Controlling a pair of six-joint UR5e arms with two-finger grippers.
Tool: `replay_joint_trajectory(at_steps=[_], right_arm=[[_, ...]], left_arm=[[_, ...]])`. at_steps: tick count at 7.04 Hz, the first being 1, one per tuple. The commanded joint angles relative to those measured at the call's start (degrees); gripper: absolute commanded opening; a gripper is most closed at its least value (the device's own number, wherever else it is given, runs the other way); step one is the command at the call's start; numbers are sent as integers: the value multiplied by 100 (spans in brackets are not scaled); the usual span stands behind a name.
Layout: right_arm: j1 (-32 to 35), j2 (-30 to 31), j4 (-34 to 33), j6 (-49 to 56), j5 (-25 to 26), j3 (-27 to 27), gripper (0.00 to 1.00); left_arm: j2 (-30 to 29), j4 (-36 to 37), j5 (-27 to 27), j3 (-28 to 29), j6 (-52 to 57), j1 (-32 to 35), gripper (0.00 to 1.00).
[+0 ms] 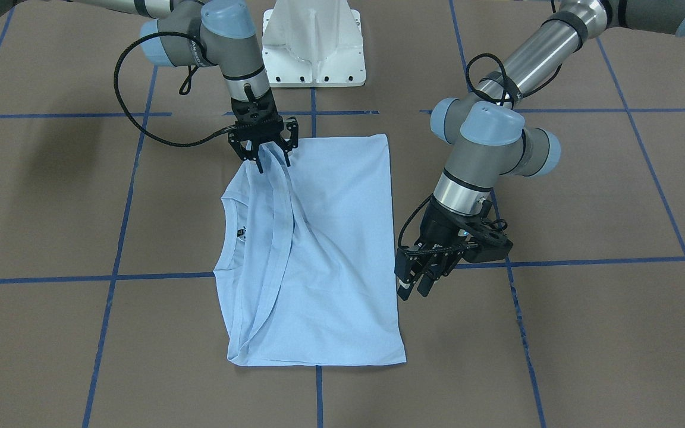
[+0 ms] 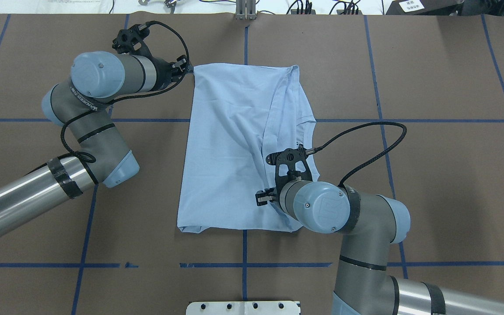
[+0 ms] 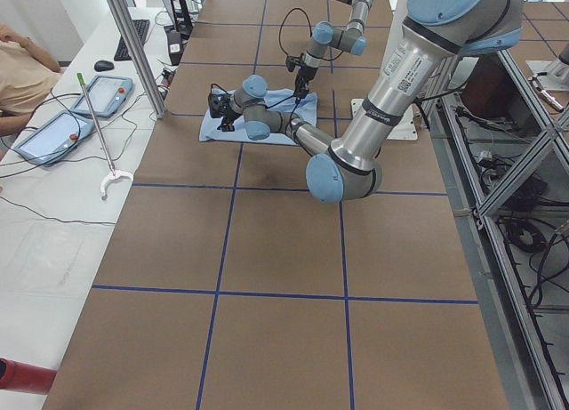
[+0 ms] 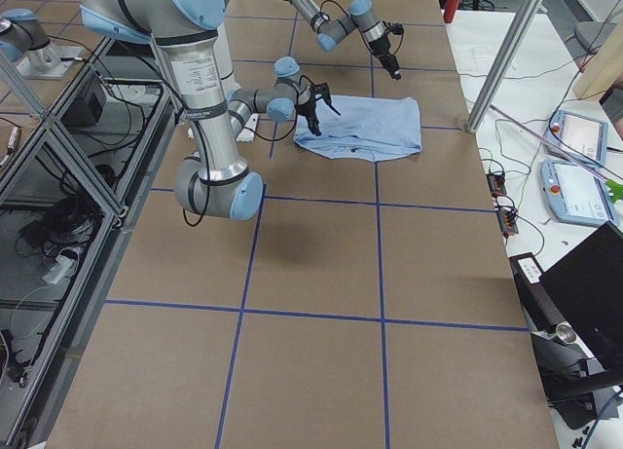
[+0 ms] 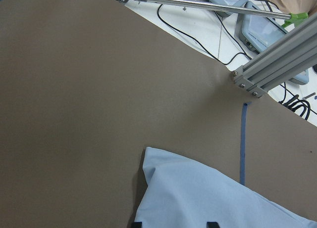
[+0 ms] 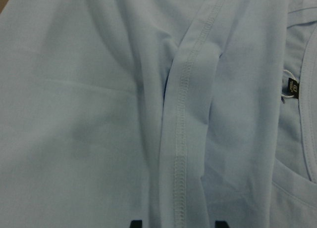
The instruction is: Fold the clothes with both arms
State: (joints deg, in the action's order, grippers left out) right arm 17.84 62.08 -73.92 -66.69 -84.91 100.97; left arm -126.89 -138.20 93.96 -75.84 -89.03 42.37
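Here, the right gripper (image 1: 271, 159) closes in on a hem while the left gripper (image 1: 414, 290) hangs empty.

From the front, the light blue T-shirt (image 1: 330, 238) lies on the brown table (image 1: 586, 333), its collar (image 1: 229, 238) toward that view's left. The right gripper straddles the cloth, and a ridge of fabric rises to it. The left gripper, narrowly parted and holding nothing, hangs just beside the opposite edge. Overhead, the left gripper sits at the shirt's far corner (image 2: 195, 68). The left wrist view shows that corner above two separated fingertips (image 5: 137, 224). The right wrist view shows a stitched hem (image 6: 181, 114) running toward the gap between that gripper's tips, with the black neck label (image 6: 292, 88) at the right.
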Motion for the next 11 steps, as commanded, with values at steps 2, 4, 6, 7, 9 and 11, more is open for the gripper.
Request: replay_joint_trajectory(at_steps=[2, 4, 6, 7, 9, 11], right_arm=[[-9, -21, 18, -10, -25, -95, 0], [8, -3, 62, -1, -43, -43, 0], [236, 223, 62, 25, -287, 281, 0], [298, 547, 62, 25, -437, 561, 0], [264, 769, 62, -228, -325, 582, 0], [263, 927, 70, -371, -342, 608, 0]], left_arm=[[-3, 4, -9, -1, 0, 0, 53], [-3, -5, -9, -10, -9, 0, 53], [-11, -5, -10, -10, -9, 0, 53], [-20, -5, -10, -19, -61, 0, 53], [-20, 4, -10, -28, -97, -9, 53], [-20, 4, -10, -45, -88, -9, 53]])
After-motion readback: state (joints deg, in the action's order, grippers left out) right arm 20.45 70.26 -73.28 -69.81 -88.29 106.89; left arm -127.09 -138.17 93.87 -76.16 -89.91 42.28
